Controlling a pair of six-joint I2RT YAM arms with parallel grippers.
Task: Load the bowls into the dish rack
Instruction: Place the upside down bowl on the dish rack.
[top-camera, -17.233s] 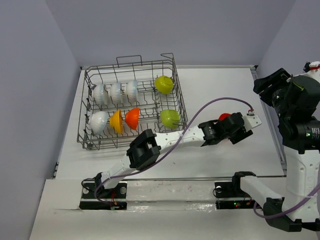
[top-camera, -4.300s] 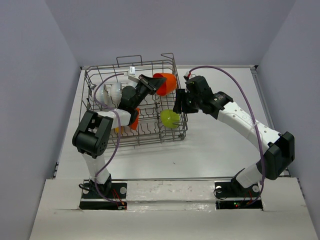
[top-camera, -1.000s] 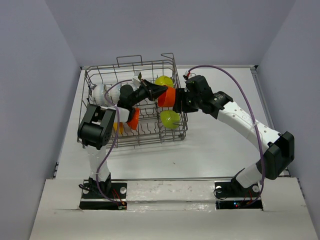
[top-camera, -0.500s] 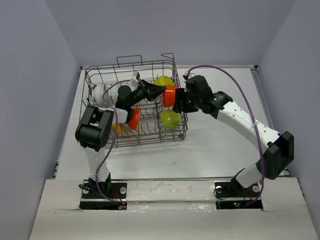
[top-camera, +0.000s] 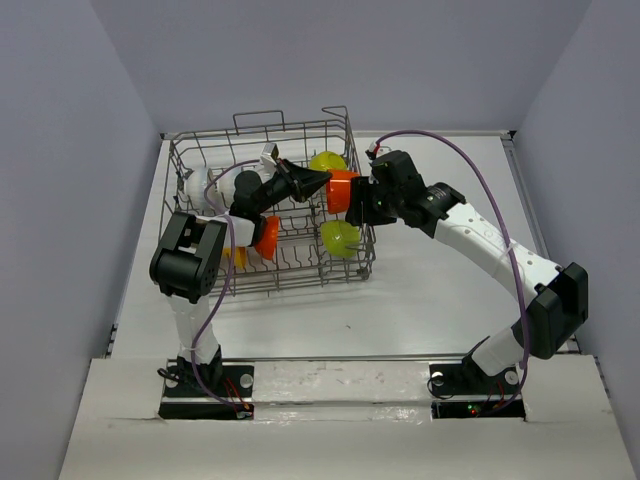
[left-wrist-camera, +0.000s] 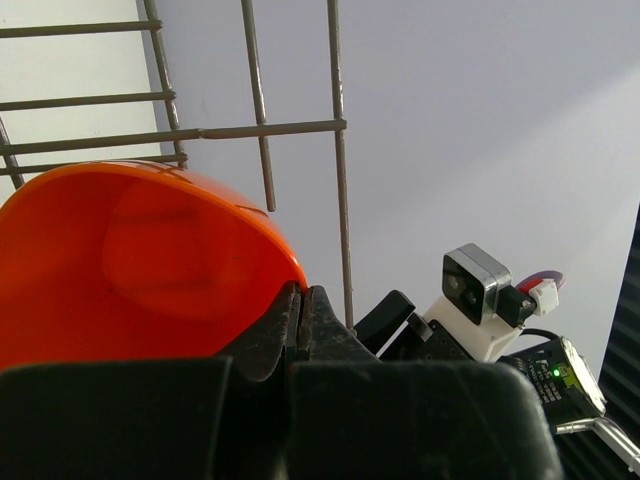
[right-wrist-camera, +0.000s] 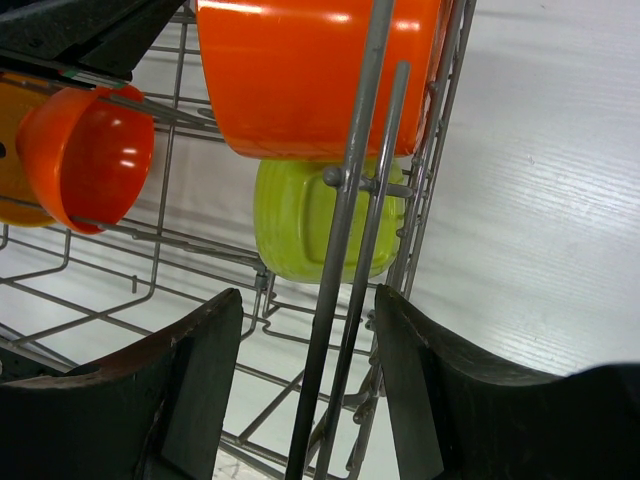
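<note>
Racking the red-orange bowl (left-wrist-camera: 140, 250), your left claw (left-wrist-camera: 302, 300) was clamped on its rim, right claw (right-wrist-camera: 310, 380) apart; next it needed lowering into the dish rack (top-camera: 262, 290) beneath.

We count one rack (top-camera: 300, 262), two green bowls (top-camera: 326, 161) (top-camera: 340, 239), two red-orange bowls (top-camera: 342, 192) (top-camera: 266, 238), one yellow bowl (top-camera: 231, 257), at least two white bowls (top-camera: 197, 186) we can see.

Glossy plastic bowl (right-wrist-camera: 300, 80), grey metal-wire rack (right-wrist-camera: 338, 250), matt white tbl (right-wrist-camera: 540, 200).
</note>
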